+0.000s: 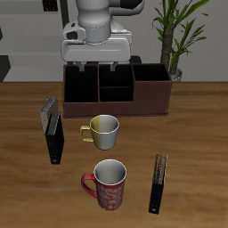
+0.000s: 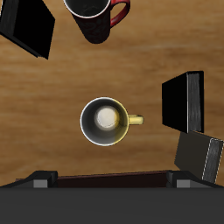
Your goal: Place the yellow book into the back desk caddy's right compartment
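Observation:
The yellow book (image 1: 49,114) stands on the table with a greyish cover, close to a black book (image 1: 55,142). It also shows in the wrist view (image 2: 201,157). The back desk caddy (image 1: 116,105) is a long reddish-brown box with a black inside, set at the table's back. Its right compartment (image 1: 151,78) is an end section with nothing in it. My gripper (image 1: 96,69) hangs open and holds nothing, above the caddy's middle and other end, not far from the yellow book. In the wrist view the gripper (image 2: 112,182) sits over the caddy's rim (image 2: 105,178).
A white mug with a yellow handle (image 1: 104,131) stands in front of the caddy. A red patterned mug (image 1: 109,184) is nearer the front edge. A dark book with a patterned spine (image 1: 158,183) stands beside that mug. A potted plant (image 1: 178,36) stands behind the caddy.

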